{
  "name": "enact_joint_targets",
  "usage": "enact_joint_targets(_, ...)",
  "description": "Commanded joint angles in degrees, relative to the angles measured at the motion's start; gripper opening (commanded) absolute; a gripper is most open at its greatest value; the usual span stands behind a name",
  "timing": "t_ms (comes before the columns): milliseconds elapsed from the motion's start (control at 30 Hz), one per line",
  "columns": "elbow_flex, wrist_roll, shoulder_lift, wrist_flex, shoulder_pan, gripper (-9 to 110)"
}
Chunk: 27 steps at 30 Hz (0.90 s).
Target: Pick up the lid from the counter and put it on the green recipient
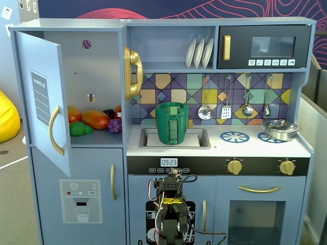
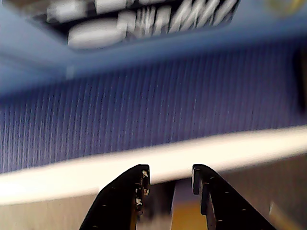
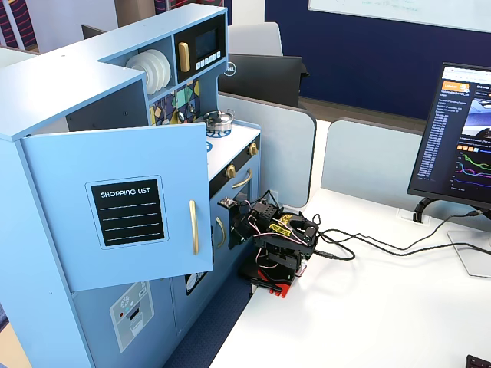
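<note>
The green recipient [image 1: 171, 125] stands upright in the sink [image 1: 200, 139] of the toy kitchen, its strap handle facing the front. The lid [image 1: 172, 106], a flat dark-green disc with a small knob, appears to rest on the recipient's rim. The arm [image 1: 171, 206] is folded low in front of the kitchen, well below the counter. In the wrist view my gripper [image 2: 170, 173] is open with nothing between its black fingers, facing a blurred blue panel. From the side, in the other fixed view, the gripper [image 3: 229, 205] points at the kitchen front.
A silver metal pot [image 1: 280, 129] sits on the right burner, with a blue burner ring [image 1: 234, 137] beside it. The fridge door [image 1: 43, 97] hangs open on the left, with toy food [image 1: 94, 120] inside. Cables [image 3: 368, 245] and a monitor [image 3: 460, 138] are on the white desk.
</note>
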Motion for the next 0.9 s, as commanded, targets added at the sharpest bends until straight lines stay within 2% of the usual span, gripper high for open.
enact_joint_targets(0, -0.4, 2.5, -0.4, 7.4, -1.1, 4)
enact_joint_targets(133, -0.4, 0.6, 0.2, 12.2, 0.3, 4)
enact_joint_targets(233, -0.4, -8.0, 0.2, 18.1, -0.4, 5)
enact_joint_targets(333, -0.4, -4.1, 0.2, 18.4, 0.3, 6)
enact_joint_targets(867, -0.4, -4.4, 0.3, 18.4, 1.0, 7)
